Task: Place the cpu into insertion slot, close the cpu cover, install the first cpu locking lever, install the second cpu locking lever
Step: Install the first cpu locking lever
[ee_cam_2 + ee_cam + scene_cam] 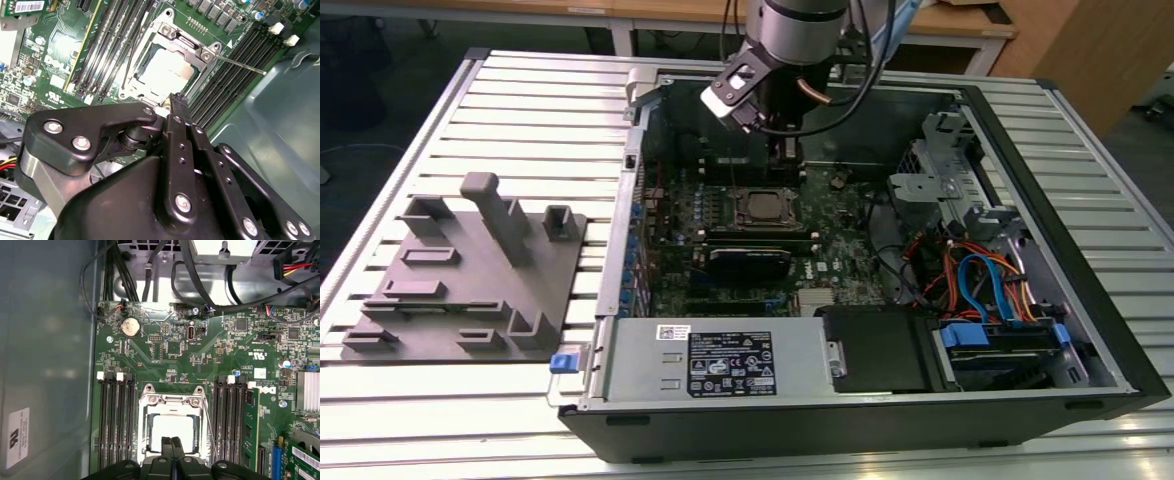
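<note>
Two steps look done to me: the cpu (172,432) sits flat in the slot (142,420), and the cover (172,401) seems to lie down over it, its window framing the silvery top. I judge the second lever to be the step in hand. In the second wrist view a thin lever (240,64) juts from the cover's corner out over the memory slots (235,75), which I read as unlatched. My gripper (172,440) hovers some way above the board, toward the far side of the socket, its fingers (177,450) pressed together with nothing between them. The tips do not touch the frame. Latching would call for the closed tips to bear on the rod itself, push it down and tuck it sideways under its catch without scraping the board (170,355).
</note>
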Action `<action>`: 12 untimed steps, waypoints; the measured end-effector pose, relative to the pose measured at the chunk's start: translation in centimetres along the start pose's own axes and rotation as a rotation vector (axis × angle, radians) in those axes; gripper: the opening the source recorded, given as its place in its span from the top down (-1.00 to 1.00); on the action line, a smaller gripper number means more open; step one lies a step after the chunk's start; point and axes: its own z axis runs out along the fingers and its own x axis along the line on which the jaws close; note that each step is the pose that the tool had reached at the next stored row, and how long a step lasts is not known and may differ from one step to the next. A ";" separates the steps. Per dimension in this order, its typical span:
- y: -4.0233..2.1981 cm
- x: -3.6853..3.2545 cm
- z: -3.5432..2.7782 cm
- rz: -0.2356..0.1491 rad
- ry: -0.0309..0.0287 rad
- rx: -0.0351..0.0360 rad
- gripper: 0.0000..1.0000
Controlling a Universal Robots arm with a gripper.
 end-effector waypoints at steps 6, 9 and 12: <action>0.00 0.02 -0.66 0.000 -0.0001 0.0001 0.80; 0.01 0.03 -1.01 0.000 0.0000 0.0000 0.80; 0.01 0.03 -1.29 0.000 -0.0001 0.0001 0.80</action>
